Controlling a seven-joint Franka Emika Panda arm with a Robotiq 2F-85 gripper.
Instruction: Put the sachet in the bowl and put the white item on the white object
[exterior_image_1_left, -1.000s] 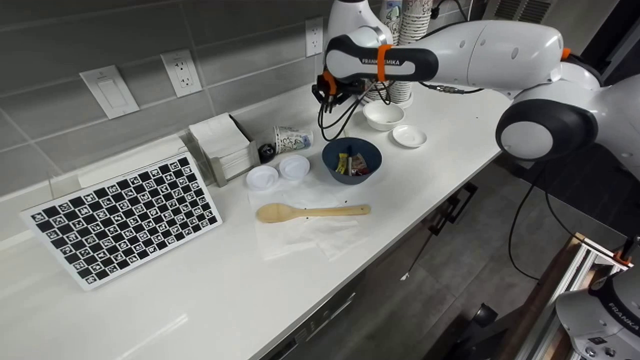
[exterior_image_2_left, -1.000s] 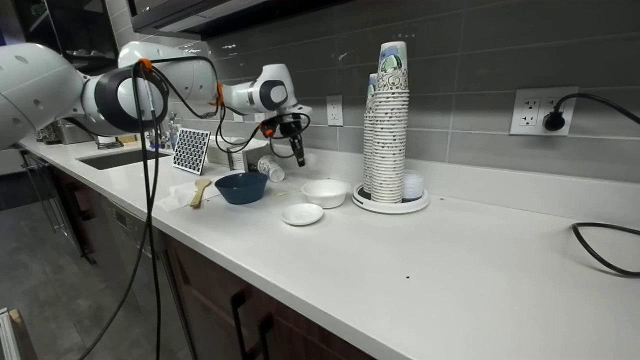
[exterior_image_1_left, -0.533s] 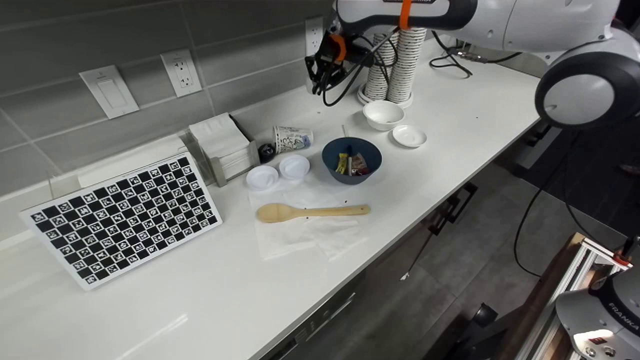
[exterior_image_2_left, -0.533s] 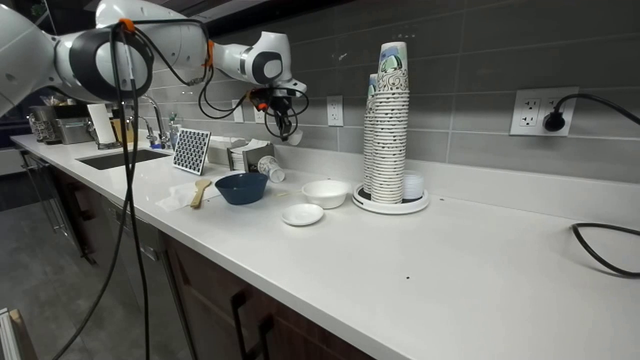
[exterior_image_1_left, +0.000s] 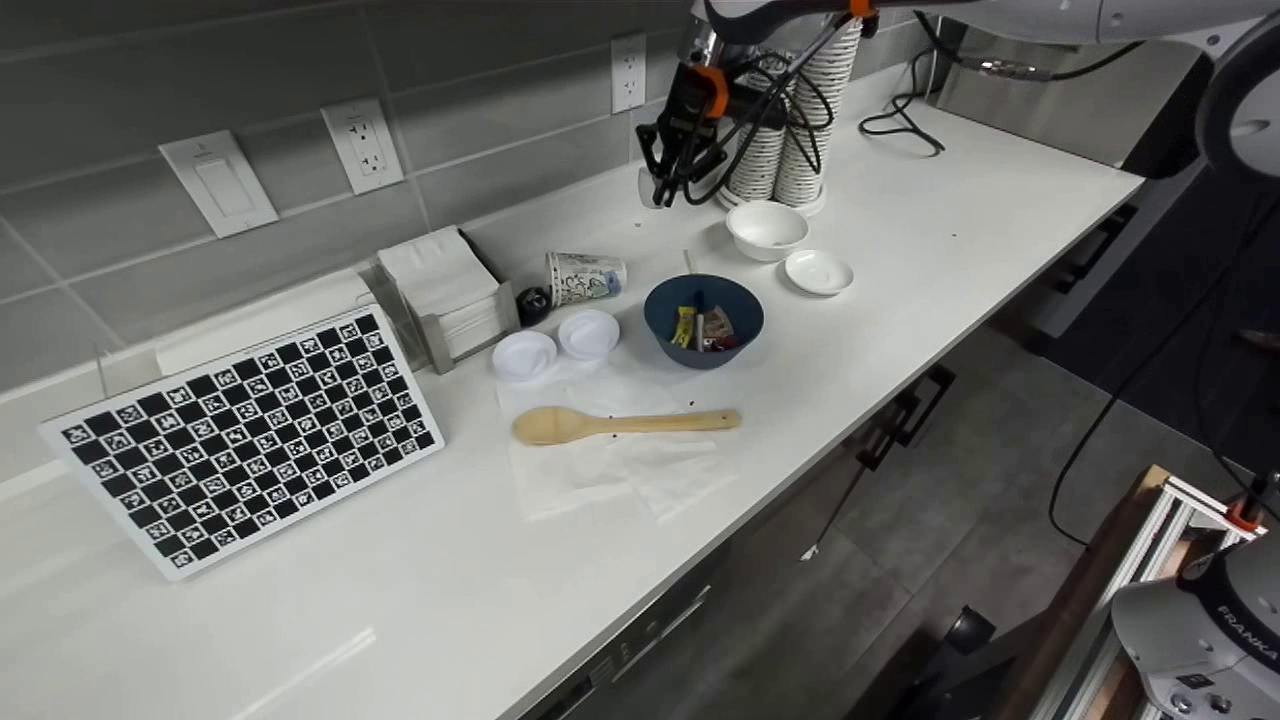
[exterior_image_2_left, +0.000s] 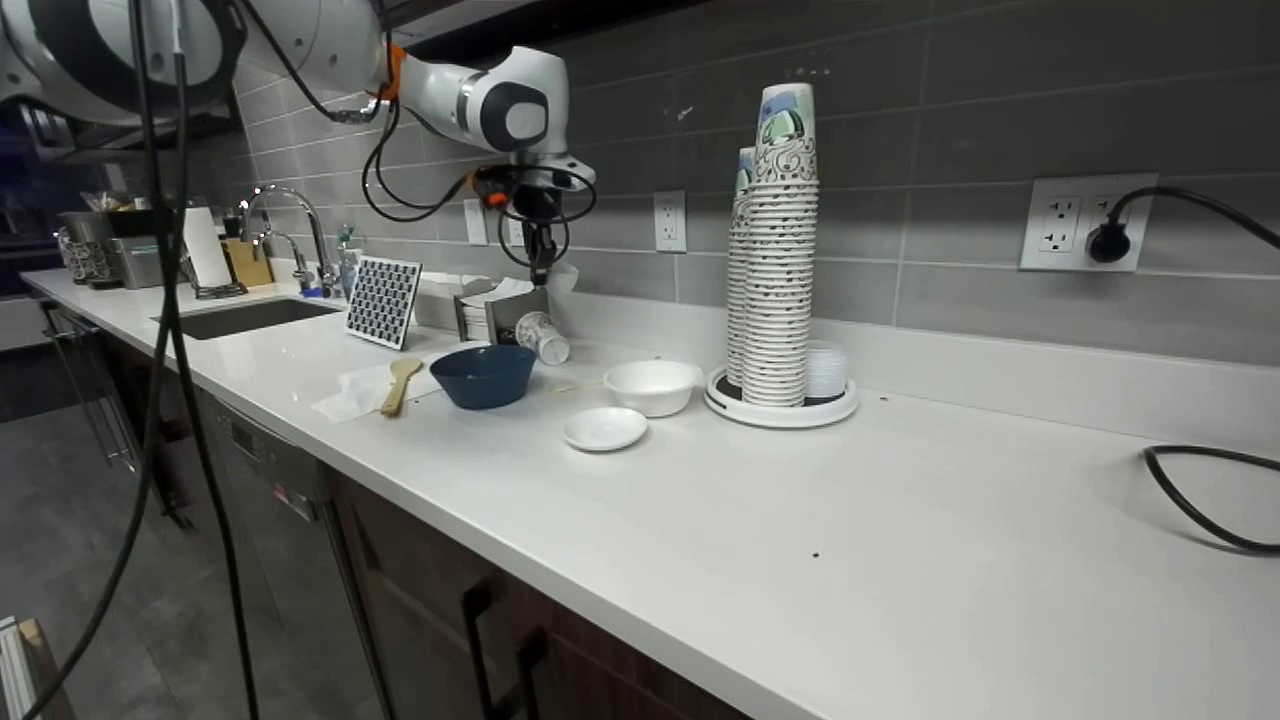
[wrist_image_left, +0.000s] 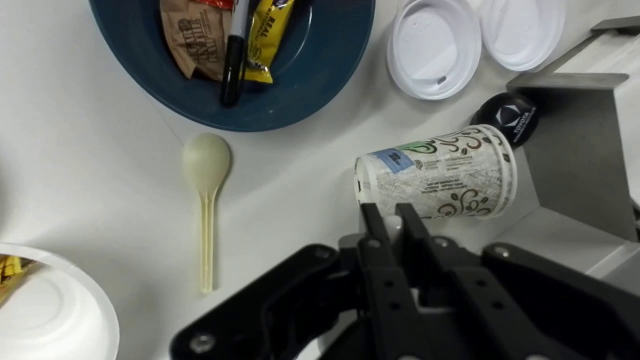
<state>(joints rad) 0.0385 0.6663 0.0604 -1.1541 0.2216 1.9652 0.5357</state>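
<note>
1 placement seems left: white item (exterior_image_2_left: 564, 277) to dish (exterior_image_1_left: 819, 272)

Your gripper (wrist_image_left: 386, 210) pinches the white item, high over the counter (exterior_image_2_left: 900, 560), from the blue bowl (exterior_image_2_left: 484, 380) toward the wall (exterior_image_1_left: 500, 120). From that same blue bowl the dish lies toward the cup stacks (exterior_image_2_left: 780, 290), near but apart. So your next move should run down and across: out from the wall, past the blue bowl, toward the cup stacks. The white bowl (exterior_image_2_left: 652, 400) stands on that side too, nearer the wall than the dish; your path may cross it. You can't read the white item's long axis: too little shows. Your wrist view leaves the dish out. The tan packet, probably your sachet (wrist_image_left: 197, 42), lies inside the blue bowl.
</note>
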